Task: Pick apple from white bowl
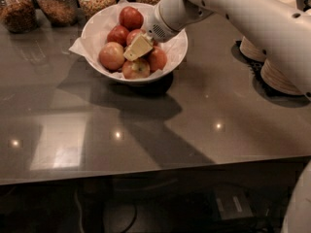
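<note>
No readable text; jaws sit among apples in the white bowl.

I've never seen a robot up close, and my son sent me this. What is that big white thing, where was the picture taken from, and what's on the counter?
The big white thing is the robot's single arm, reaching in from the right. At its tip is the gripper, its grasping claw. It is down inside the white bowl among the apples, just above one red, yellow-streaked apple. Whether it grips anything yet cannot be told. There is only this one camera, looking down on the dark counter. Along the back edge stand glass jars of dry food, and at the right are stacked beige bowls.
</note>
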You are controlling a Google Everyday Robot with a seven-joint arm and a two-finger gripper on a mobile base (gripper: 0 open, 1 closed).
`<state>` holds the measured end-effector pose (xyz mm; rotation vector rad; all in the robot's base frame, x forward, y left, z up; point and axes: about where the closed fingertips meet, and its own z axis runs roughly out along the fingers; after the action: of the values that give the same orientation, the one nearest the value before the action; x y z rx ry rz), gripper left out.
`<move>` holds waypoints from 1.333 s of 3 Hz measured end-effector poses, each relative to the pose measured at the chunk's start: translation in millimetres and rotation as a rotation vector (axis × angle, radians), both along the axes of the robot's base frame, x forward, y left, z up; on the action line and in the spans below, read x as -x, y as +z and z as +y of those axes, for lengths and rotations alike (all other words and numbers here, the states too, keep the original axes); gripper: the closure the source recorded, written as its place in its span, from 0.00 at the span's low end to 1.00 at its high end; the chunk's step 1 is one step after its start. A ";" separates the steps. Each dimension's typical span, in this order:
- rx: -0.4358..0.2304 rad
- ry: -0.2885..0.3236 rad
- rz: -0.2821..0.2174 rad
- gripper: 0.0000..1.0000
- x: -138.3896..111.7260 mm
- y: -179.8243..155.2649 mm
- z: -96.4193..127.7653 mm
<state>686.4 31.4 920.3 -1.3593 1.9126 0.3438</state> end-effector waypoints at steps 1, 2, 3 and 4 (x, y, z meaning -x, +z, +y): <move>-0.007 -0.009 -0.004 0.75 -0.8 4.3 -3.5; -0.018 -0.011 -0.019 0.98 -0.2 12.6 -6.0; -0.026 -0.005 -0.040 1.00 1.4 22.7 -8.0; -0.026 0.014 -0.078 1.00 5.3 42.1 -14.1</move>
<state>681.0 17.3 962.3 -1.3500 1.8299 0.3165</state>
